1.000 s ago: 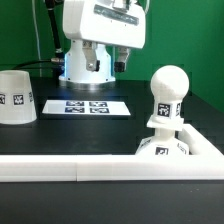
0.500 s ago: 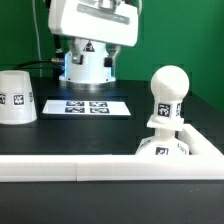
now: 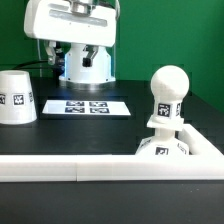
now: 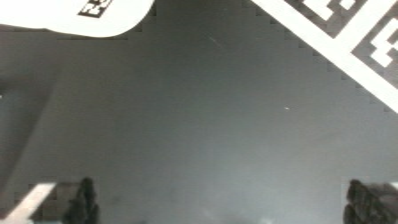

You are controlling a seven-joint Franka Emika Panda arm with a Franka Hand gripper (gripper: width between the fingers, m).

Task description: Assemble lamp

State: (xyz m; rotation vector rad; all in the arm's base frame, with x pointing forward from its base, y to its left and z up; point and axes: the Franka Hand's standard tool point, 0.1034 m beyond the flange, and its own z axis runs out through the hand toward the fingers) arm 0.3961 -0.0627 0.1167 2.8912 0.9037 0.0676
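The white bucket-shaped plastic shade (image 3: 17, 97) sits on the exterior view's left — the tool (image 4: 217, 200), wide open and empty, hangs further right.

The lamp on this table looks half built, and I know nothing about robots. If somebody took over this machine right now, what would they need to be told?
Gripper: empty, fingers apart above bare table, touching nothing.
Bulb: upright on the base, at the exterior view's right, inside the white rail.
Shade: loose, wide end down, at the exterior view's left, beside the marker board.
Done: bulb appears mounted on the base; how firmly cannot be told.
Left: pick up the shade and fit it over the bulb.
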